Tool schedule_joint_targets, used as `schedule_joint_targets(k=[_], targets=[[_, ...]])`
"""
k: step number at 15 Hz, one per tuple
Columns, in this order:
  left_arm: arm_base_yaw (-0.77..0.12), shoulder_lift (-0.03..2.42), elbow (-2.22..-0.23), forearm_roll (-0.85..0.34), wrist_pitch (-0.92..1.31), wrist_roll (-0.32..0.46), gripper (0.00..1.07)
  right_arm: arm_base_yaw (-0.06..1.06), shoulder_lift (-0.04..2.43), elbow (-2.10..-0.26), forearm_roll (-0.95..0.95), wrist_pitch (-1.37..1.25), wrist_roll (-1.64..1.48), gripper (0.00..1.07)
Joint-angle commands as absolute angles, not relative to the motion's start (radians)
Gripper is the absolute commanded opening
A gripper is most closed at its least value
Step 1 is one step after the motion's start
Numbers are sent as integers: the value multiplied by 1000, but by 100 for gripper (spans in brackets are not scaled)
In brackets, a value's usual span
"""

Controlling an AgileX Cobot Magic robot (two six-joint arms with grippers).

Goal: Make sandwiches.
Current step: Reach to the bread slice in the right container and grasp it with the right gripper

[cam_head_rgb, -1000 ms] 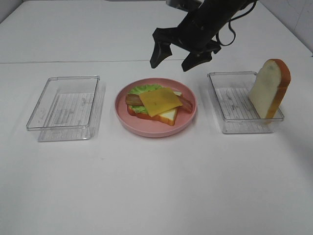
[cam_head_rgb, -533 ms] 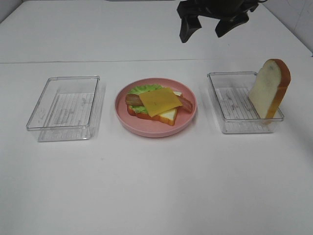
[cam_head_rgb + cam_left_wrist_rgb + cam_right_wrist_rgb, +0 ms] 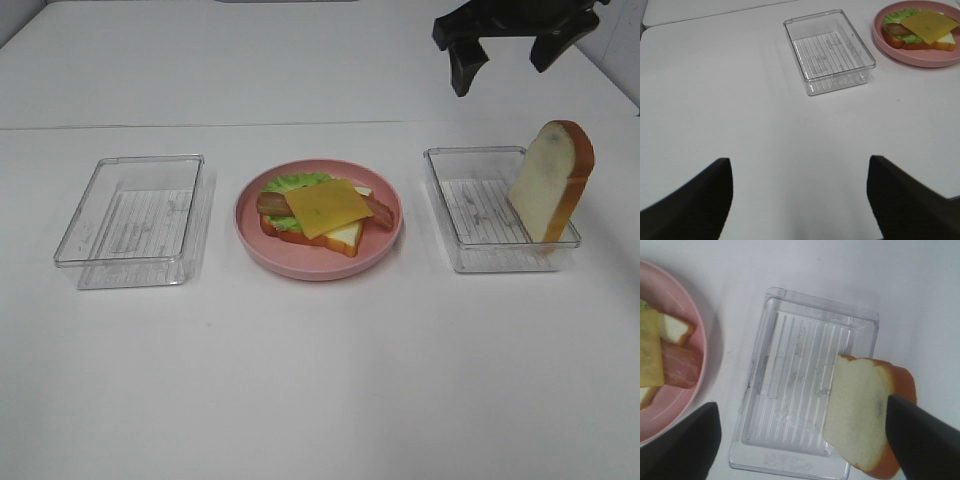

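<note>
Right hand (image 3: 510,47) fingers apart, empty, above bread slice (image 3: 550,180) leaning in right tray (image 3: 470,205); best descend straddling the crust, clamp gently.

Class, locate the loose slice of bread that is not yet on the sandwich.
In the exterior high view the bread slice stands on edge at the far right end of the right-hand clear tray, right of the pink plate.

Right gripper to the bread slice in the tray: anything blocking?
Nothing visible. The right gripper hangs open above the right tray, and the bread slice leans against its far end, top exposed.
</note>
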State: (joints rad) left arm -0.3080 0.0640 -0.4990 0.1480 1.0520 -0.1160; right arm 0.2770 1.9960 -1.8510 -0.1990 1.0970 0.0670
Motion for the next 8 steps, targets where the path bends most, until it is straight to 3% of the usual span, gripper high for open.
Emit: schedule_joint_targets(k=[1,3,8], targets=[[-310,56,-498,142,1048,-122,72,173,1991,-1855,-115,1132,81,86],[-310,56,-498,142,1048,-122,72,63,1994,-1855,-49,1158,51,86],[-310,56,-498,142,1048,-122,72,-11,2051,-1855,121,1201,-65,86]])
